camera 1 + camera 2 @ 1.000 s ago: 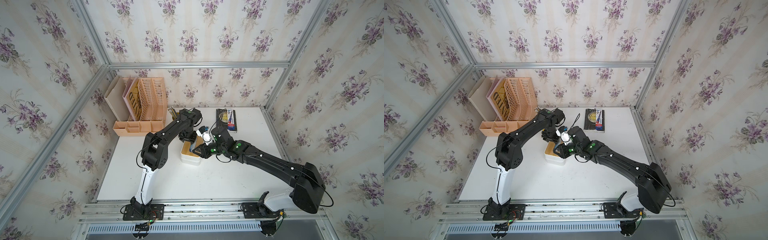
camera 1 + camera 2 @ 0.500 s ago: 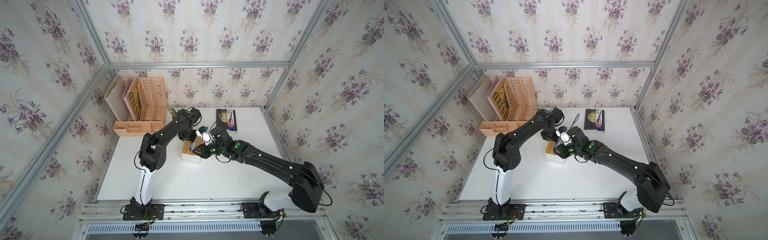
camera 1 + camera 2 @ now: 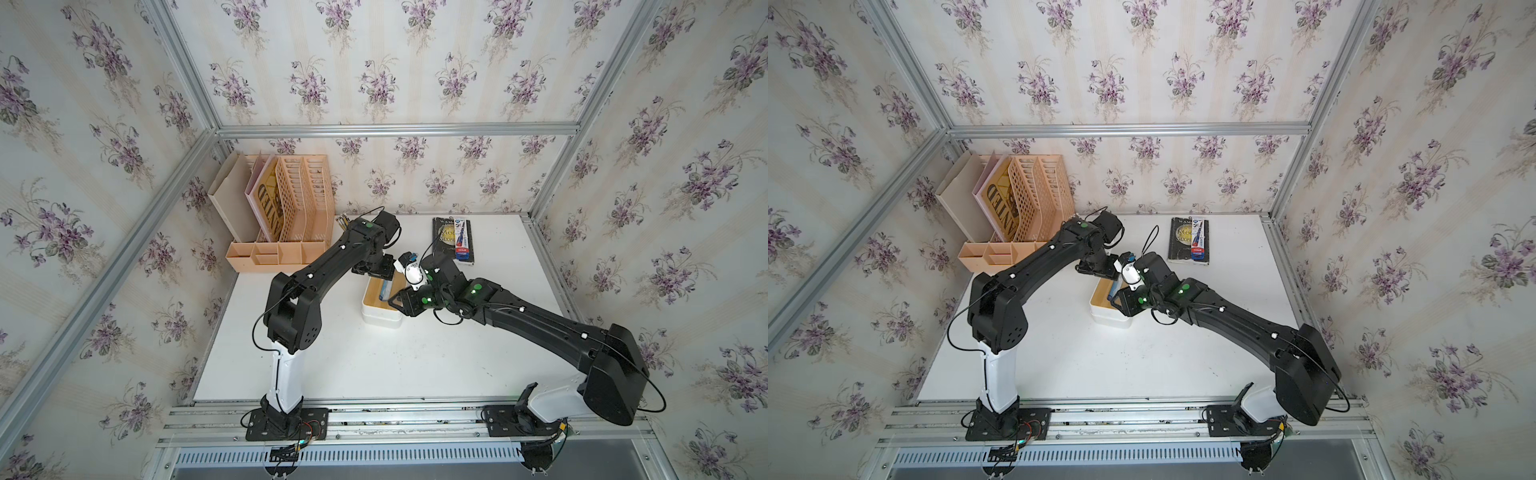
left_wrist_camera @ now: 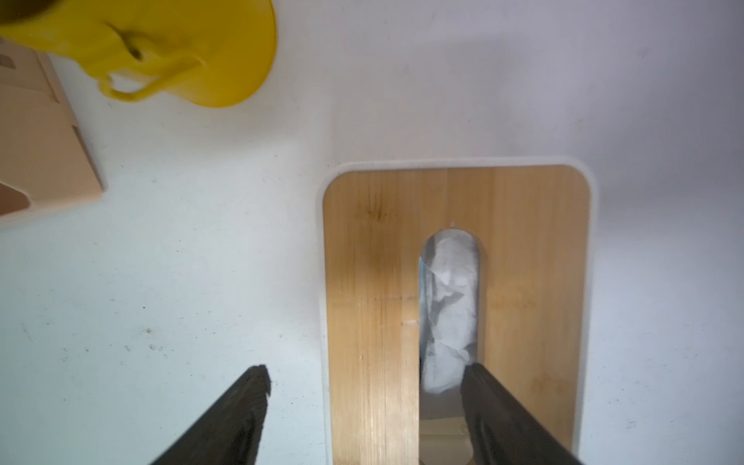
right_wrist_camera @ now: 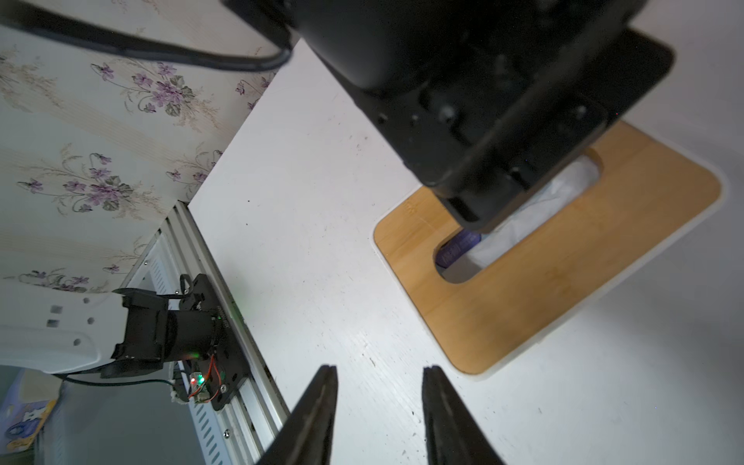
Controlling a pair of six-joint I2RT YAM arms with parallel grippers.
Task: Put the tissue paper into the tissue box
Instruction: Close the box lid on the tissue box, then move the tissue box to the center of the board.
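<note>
Tissue paper [image 4: 447,306]: inside the tissue box [image 3: 380,321], crumpled white sheet and a strip of blue wrapper showing through the slot [image 4: 451,257]; nothing poking above the wood.
Lid [image 4: 374,282]: bamboo, white-rimmed, lying flat on the tub as far as visible; its end nearest the left wrist camera hidden under the jaws, so seating there not confirmed.
Left gripper [image 4: 364,370]: spread wide and empty, low over the lid, one fingertip above the slot, the other out past the lid's edge above the table [image 4: 161,282].
Right gripper [image 5: 380,369]: jaws partly apart with nothing between them, over bare table just beside a corner of the box.
Stage, as judged: pack in, lid on, release made; more work at the box still to come.
Risk one: fingertip over the slot dipping or dragging sideways on the way out, hooking the slot's rim or snagging the loose tissue, and so tilting the lid or pulling paper out.
Risk two: outer fingertip clipping the lid's edge during a sideways exit, shoving the light tub across the table.
Risk three: the two wrists close together above the box, so contact between arms likely if both leave along crossing paths.
Risk four: yellow cup [image 4: 193,52] near the left arm's path, easy to knock in a wide swing.
Safer course: straight up first, one arm at a time.
</note>
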